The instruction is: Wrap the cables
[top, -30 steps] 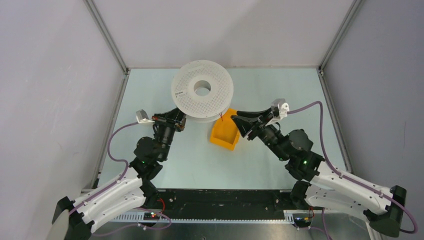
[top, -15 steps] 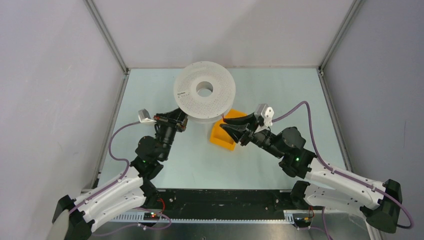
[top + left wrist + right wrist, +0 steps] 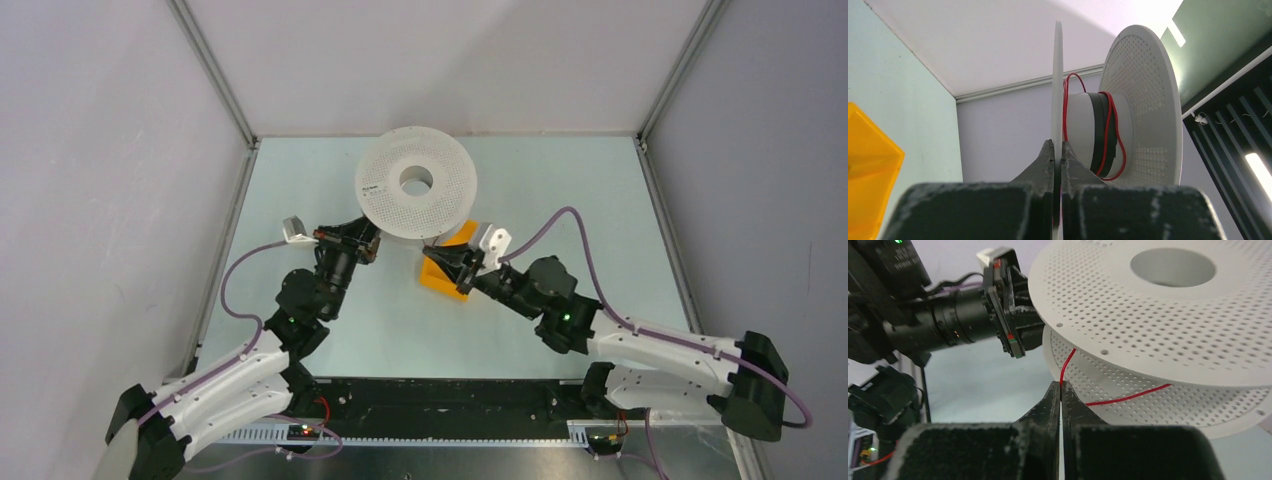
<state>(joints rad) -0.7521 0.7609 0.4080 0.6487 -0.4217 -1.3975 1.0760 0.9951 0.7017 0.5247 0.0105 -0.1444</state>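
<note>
The left gripper (image 3: 1058, 150) clamps the spool (image 3: 390, 205) by a flange, apparently the lower, while the right gripper (image 3: 1061, 390) pinches the wire (image 3: 1065, 365) tight.

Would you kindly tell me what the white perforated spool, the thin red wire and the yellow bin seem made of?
The white perforated spool: probably matte moulded plastic, judging by its even holes and thin stiff flanges. The thin red wire: likely plastic-insulated, smooth, bending in loose loops. The yellow bin: apparently plastic, with smooth glossy faces.
</note>
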